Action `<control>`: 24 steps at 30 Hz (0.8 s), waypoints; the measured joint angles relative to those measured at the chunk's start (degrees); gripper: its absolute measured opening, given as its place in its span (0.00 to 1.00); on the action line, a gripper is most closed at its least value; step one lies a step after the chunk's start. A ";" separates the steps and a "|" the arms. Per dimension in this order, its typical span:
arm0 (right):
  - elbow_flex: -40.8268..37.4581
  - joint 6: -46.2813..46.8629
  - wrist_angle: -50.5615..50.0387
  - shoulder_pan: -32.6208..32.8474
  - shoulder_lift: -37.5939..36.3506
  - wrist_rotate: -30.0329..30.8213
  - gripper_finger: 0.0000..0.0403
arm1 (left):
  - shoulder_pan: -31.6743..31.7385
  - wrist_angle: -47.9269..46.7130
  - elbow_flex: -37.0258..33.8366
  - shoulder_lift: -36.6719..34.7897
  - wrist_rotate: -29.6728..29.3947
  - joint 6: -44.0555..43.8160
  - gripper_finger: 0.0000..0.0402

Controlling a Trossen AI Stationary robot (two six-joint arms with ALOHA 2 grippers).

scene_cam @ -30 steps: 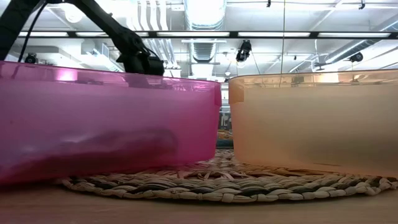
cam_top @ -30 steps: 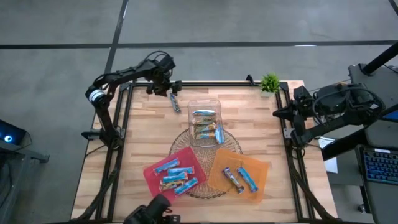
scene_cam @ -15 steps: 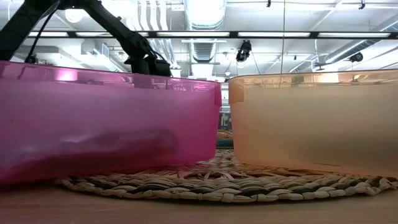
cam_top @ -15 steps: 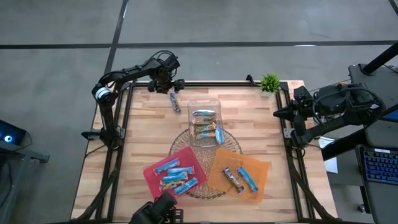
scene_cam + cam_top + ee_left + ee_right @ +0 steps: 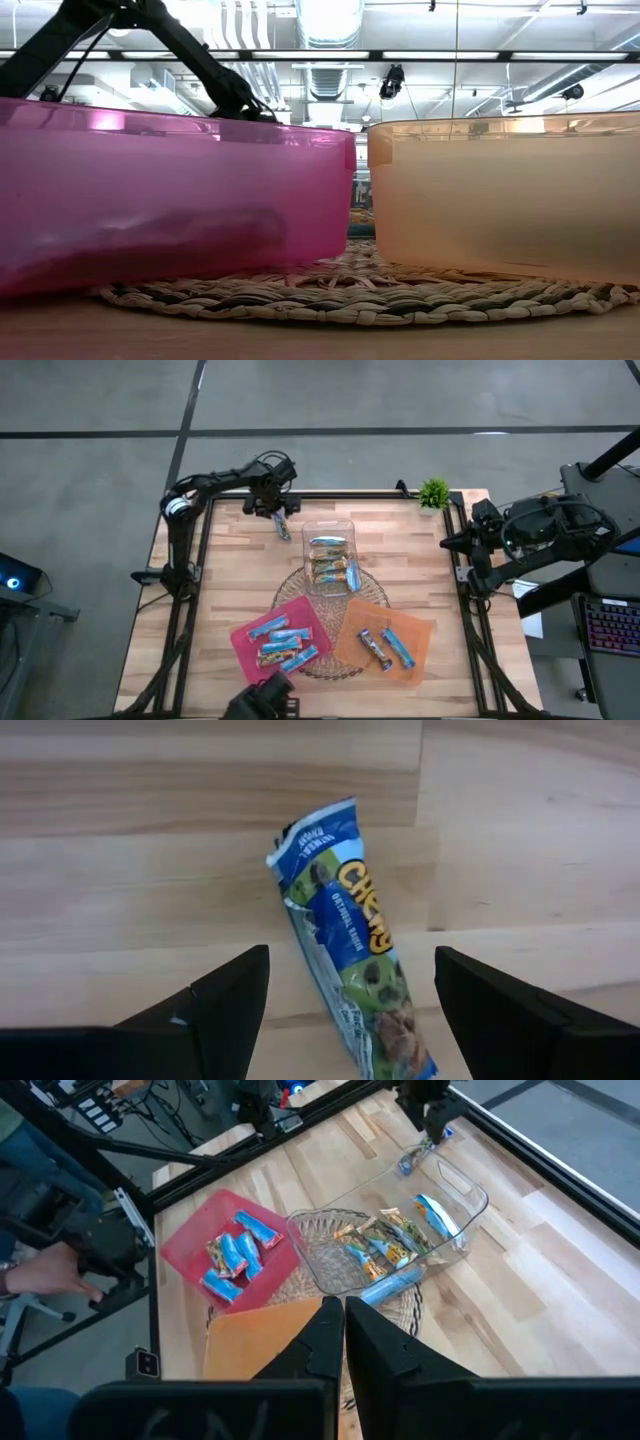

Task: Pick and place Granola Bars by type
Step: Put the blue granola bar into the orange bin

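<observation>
A light blue granola bar (image 5: 283, 526) lies flat on the wood near the table's far edge, left of the clear plastic box; it also shows in the left wrist view (image 5: 345, 935). My left gripper (image 5: 277, 508) is open above it, and its fingers stand either side of the bar (image 5: 350, 965) without touching. More bars lie in the clear box (image 5: 330, 557), several blue ones in the pink tray (image 5: 243, 639), and a blue and a dark one in the orange tray (image 5: 420, 632). My right gripper (image 5: 447, 541) waits shut and empty at the right edge (image 5: 343, 1315).
The box and both trays rest on a round woven mat (image 5: 300, 585) in the table's middle. A small green plant (image 5: 434, 492) stands at the far right corner. In the low view the pink tray (image 5: 170, 190) and orange tray (image 5: 500, 200) fill the front. A person's hand (image 5: 45, 1270) shows beyond the table.
My left gripper has come down over the lone blue bar. The bar has stayed where it was.
</observation>
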 joint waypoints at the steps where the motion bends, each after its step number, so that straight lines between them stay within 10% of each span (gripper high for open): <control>1: 0.00 0.01 0.00 -0.01 0.00 0.00 0.02 | -0.18 0.09 0.00 0.26 -0.35 -0.18 0.66; 13: 0.00 0.17 0.04 -0.02 0.00 0.00 0.02 | -1.15 -0.26 -0.02 2.71 -1.35 -2.33 0.58; 24: 0.00 0.13 0.04 0.00 0.00 0.00 0.02 | -1.12 -0.42 -0.04 2.70 -1.50 -2.42 0.31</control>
